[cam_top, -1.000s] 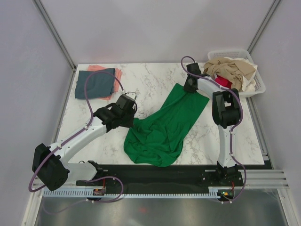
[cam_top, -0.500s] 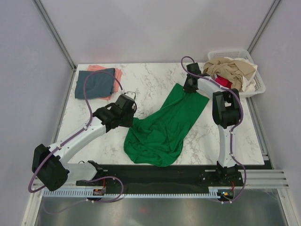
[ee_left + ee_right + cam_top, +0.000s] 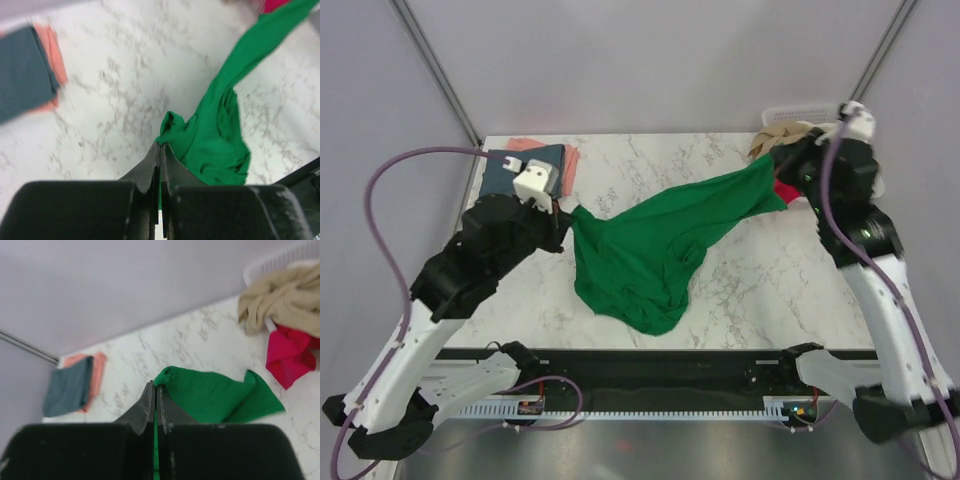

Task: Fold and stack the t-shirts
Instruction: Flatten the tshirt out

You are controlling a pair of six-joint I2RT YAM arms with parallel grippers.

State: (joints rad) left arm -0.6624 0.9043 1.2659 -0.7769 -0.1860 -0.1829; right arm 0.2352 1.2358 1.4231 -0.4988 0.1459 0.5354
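Two grippers have the bright green t-shirt strung up between them over the marble table. Your left gripper has its jaws pressed together on a bunched edge of the cloth at the shirt's left end. Your right gripper has its jaws pinched flat on a folded corner at the far right end. Between the two grips the fabric runs as a taut diagonal band, and the loose body sags in folds below it toward the near middle of the table; you cannot tell whether it touches the surface. At the far left corner the folded slate blue-grey tee lies on the salmon pink tee, well apart from the green one. At the far right, the beige tee is heaped in the white basket, with the magenta-red tee touching it.
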